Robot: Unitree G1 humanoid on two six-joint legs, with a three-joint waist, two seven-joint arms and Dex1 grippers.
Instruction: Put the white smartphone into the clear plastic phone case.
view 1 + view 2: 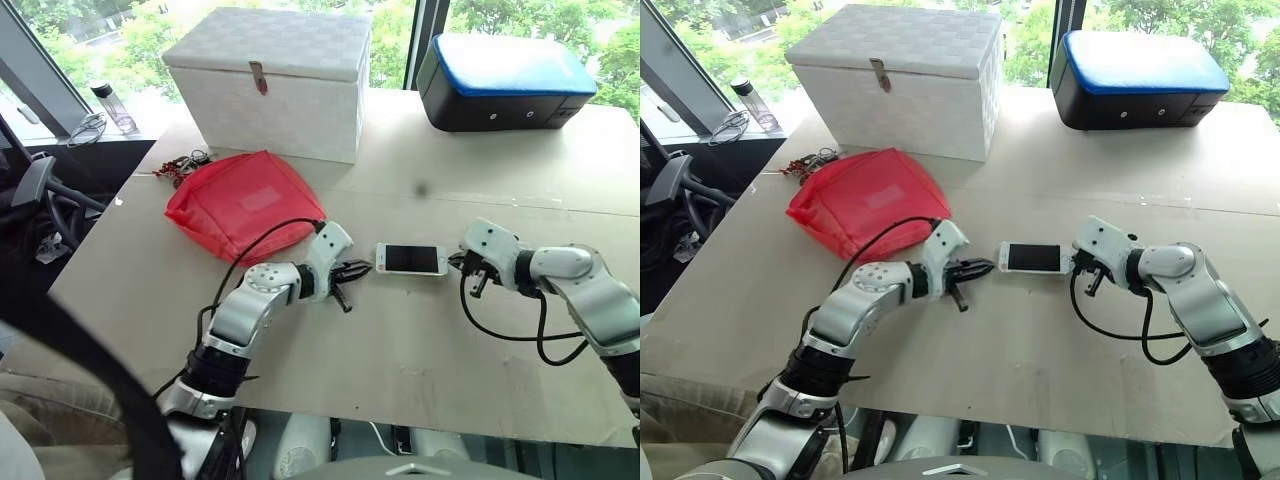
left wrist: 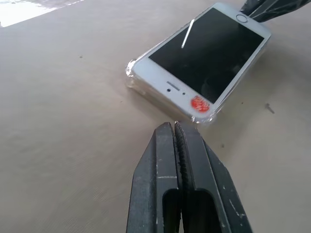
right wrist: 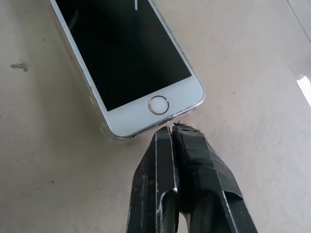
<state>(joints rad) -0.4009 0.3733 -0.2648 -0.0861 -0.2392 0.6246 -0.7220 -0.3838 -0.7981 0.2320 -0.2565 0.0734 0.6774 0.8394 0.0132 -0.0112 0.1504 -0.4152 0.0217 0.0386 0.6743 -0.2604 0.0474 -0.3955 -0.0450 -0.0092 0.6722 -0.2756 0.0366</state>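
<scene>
Phone: the white smartphone (image 1: 411, 260) lies flat, screen up, near the middle of the worktop (image 1: 420, 350), its long side running from 9 to 3 o'clock.
Case: the clear plastic phone case (image 2: 206, 119) shows as a glossy transparent rim hugging the phone's edges and corners; the phone appears seated in it, though whether every corner is fully pressed home I cannot tell.
Left gripper: the left gripper (image 2: 177, 127) is clenched on nothing, its tip just beside the phone's earpiece end, at the phone's 9 o'clock.
Right gripper: the right gripper (image 3: 171, 128) is likewise clenched and empty, its tip at the home-button end, at the phone's 3 o'clock; touching or a hair apart I cannot tell.
Handling: likely light, stiff and slick; the glass face looks fragile, the thin shell flexible.
Where to hold: judged best by the two short ends or the long edges, never pressing on the screen.
Risk: a push from one end alone would probably slide it across the smooth worktop.
Nearby: a red pouch (image 1: 243, 203) sits at the phone's 10 o'clock, well apart.
</scene>
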